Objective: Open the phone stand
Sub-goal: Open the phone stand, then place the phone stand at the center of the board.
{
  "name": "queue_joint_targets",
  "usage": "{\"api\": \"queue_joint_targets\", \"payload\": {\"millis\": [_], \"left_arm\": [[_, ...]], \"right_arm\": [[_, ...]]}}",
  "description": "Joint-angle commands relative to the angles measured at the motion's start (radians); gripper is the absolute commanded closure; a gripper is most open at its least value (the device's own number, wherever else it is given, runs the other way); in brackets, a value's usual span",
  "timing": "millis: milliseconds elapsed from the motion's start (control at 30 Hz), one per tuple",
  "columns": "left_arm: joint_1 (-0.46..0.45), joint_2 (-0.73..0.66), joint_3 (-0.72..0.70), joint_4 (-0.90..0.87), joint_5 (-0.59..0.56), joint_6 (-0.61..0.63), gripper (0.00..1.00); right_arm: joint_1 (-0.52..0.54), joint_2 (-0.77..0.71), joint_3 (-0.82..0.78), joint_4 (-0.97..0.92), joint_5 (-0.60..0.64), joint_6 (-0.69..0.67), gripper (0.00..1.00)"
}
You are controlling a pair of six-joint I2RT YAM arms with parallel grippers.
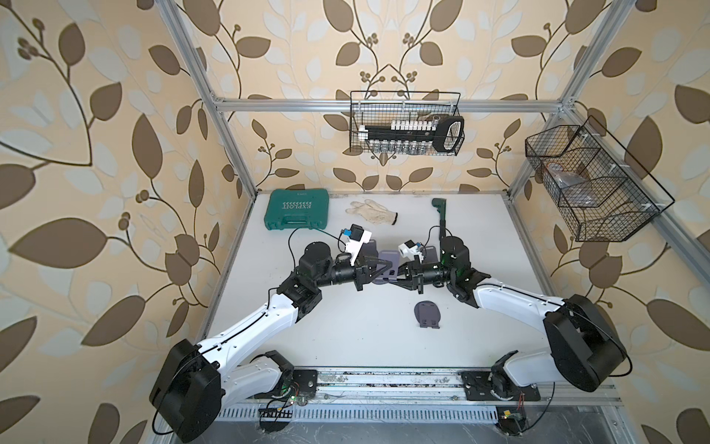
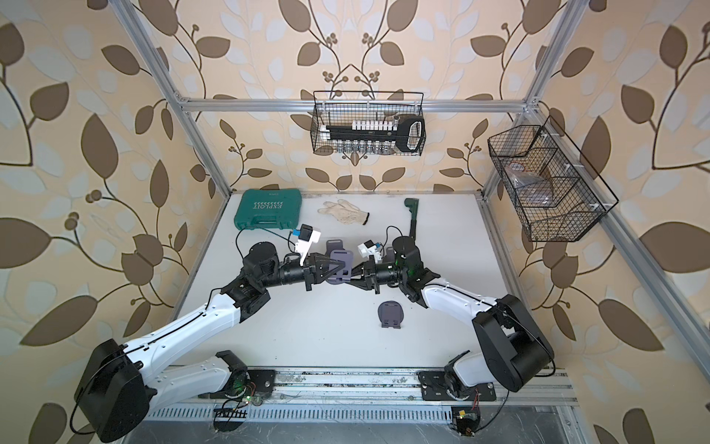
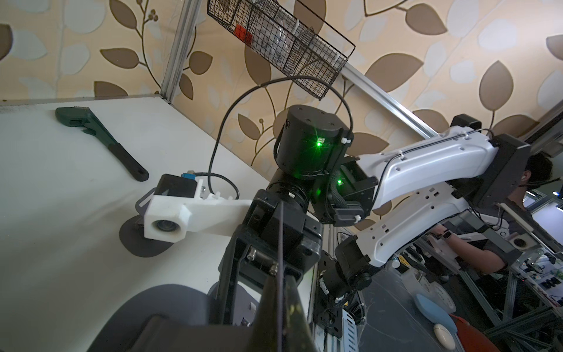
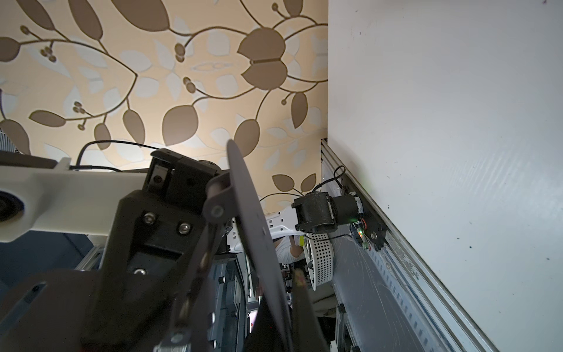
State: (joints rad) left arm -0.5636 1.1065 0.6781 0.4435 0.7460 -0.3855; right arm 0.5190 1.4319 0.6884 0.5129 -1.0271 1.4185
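Both jaws pinch the phone stand (image 2: 344,256) aloft; right wrist view shows its plate (image 4: 256,237) edge-on.

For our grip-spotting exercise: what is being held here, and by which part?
The purple phone stand. The left tool pinches one thin plate's edge, and the right tool pinches a plate edge from the opposite side.

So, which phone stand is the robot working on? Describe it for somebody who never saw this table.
On the white table, look at the middle, where both arms meet. The phone stand is the lilac one pinched between the left gripper and the right gripper; the darker stand nearer the arms' bases lies alone.
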Motion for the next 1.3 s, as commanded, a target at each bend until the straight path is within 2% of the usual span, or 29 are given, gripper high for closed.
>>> {"api": "queue_joint_targets", "payload": {"millis": [0,133,267,333,400,500,533,667,900,1100,1267], "left_arm": [[0.012,0.011,0.058,0.077,-0.063,0.144,1.0],[0.013,0.025,0.033,0.088,-0.079,0.145,1.0],[0.018,0.051,-0.009,0.156,-0.091,0.11,1.0],[0.018,0.078,-0.005,0.154,-0.061,0.088,1.0],[0.019,0.094,0.009,0.136,-0.019,0.069,1.0],[0.018,0.102,0.009,0.121,0.014,0.035,1.0],[0.018,0.102,0.009,0.099,0.013,0.034,1.0],[0.018,0.097,0.008,0.046,0.036,0.034,1.0],[0.018,0.05,-0.041,-0.015,-0.017,0.041,1.0],[0.018,0.068,-0.119,0.022,0.001,0.045,1.0],[0.019,0.15,-0.168,0.058,0.036,0.094,1.0]], "right_arm": [[0.027,-0.035,-0.026,-0.016,-0.056,0.061,1.0],[0.024,-0.05,-0.022,-0.001,-0.059,0.087,1.0],[0.024,-0.049,0.001,-0.067,-0.064,0.039,1.0],[0.021,-0.039,0.02,-0.106,-0.072,0.011,1.0],[0.009,-0.053,0.064,-0.264,-0.066,-0.102,1.0],[-0.025,-0.092,0.201,-0.681,0.016,-0.414,1.0],[-0.042,-0.096,0.241,-0.76,0.033,-0.48,1.0],[-0.113,-0.105,0.302,-0.819,0.05,-0.537,1.0],[-0.213,-0.132,0.278,-0.832,0.045,-0.544,0.66],[-0.261,-0.166,0.218,-0.922,0.094,-0.64,0.65],[-0.275,-0.22,0.248,-1.074,0.297,-0.779,0.65]]}}
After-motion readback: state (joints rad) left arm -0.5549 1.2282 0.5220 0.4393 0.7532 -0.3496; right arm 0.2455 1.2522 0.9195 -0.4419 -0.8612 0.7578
